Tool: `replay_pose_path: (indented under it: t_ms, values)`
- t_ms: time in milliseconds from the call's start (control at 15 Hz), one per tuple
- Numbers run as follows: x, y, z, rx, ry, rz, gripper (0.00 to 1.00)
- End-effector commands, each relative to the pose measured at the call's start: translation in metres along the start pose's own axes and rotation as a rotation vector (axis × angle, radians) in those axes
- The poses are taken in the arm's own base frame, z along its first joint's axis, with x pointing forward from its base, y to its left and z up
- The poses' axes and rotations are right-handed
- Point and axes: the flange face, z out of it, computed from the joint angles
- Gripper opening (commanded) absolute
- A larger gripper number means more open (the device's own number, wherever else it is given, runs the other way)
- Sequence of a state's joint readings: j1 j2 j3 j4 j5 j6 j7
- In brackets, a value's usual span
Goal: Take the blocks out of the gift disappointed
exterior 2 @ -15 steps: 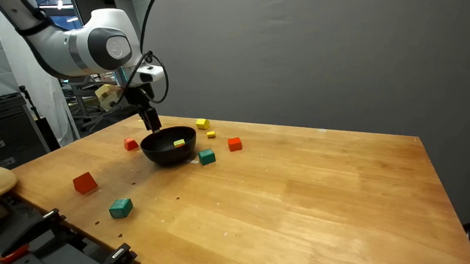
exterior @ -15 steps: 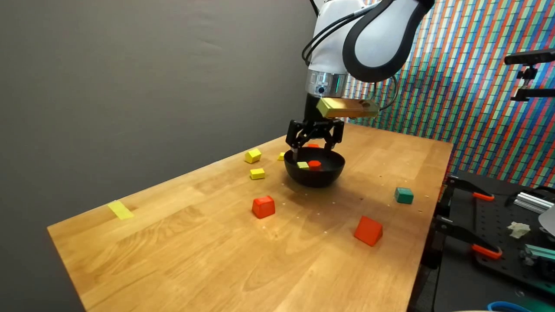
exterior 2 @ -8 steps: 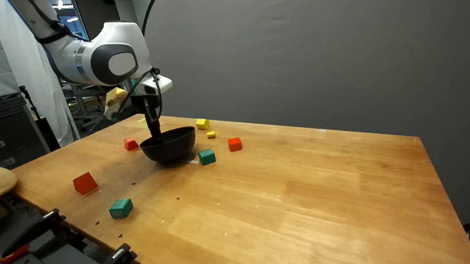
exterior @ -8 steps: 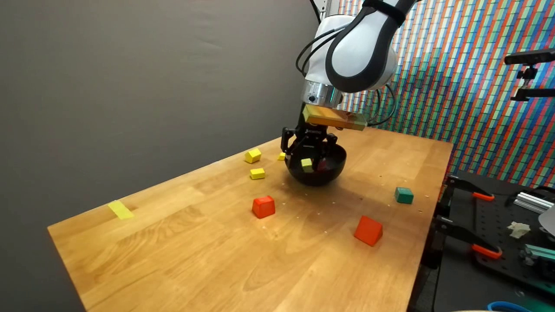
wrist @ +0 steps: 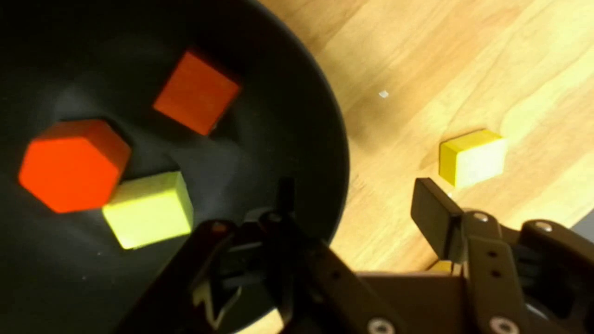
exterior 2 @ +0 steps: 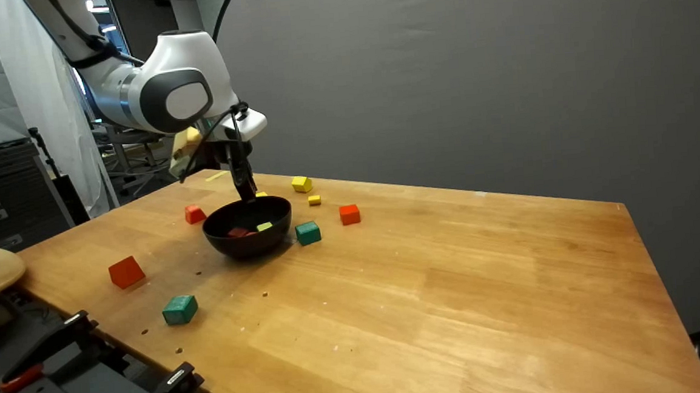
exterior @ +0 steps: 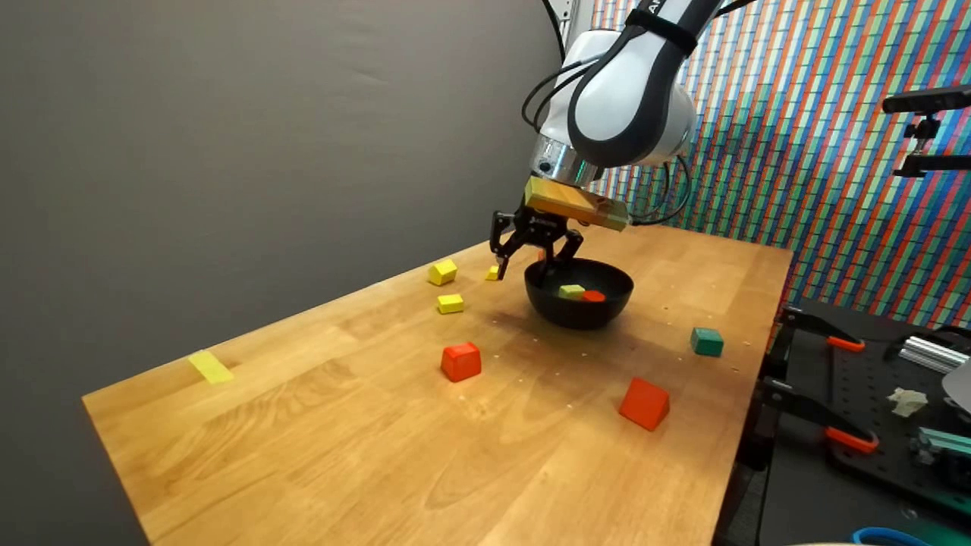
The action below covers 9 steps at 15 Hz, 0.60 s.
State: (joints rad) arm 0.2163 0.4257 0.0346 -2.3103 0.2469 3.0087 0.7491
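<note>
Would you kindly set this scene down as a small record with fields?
Container: round black bowl, on the wooden table
Visible inside: red-orange hexagonal block, red square-faced block, pale yellow rectangular block
Arm's end: black two-fingered claw, open across the bowl's rim, holding nothing
Outside bowl: yellow blocks, red blocks, green blocks, flat yellow strip

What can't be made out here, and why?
Wrist view: black bowl, cut off by the left edge.
Wrist view: yellowish patch, perhaps a block, mostly hidden by the gripper.
Wrist view: whether the gripper touches the bowl, blurred, dark on dark.
In an exterior view: red block beyond the bowl, mostly hidden by the gripper.
</note>
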Motion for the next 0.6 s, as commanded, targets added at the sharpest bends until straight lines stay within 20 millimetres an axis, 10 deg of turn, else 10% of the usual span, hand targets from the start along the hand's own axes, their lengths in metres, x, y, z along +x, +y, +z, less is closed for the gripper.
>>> replay_pose_path:
  t_ms: [0, 200, 267, 467, 533]
  values:
    - [0.003, -0.005, -0.026, 0.072, 0.048, 0.033, 0.69]
    - [0.001, -0.004, -0.047, 0.102, 0.06, 0.062, 0.7]
    - [-0.002, 0.0, -0.052, 0.075, 0.031, 0.041, 0.9]
    - [-0.002, 0.035, -0.068, -0.093, 0.0, -0.013, 0.99]
    - [0.001, 0.012, -0.043, -0.021, -0.002, -0.004, 1.0]
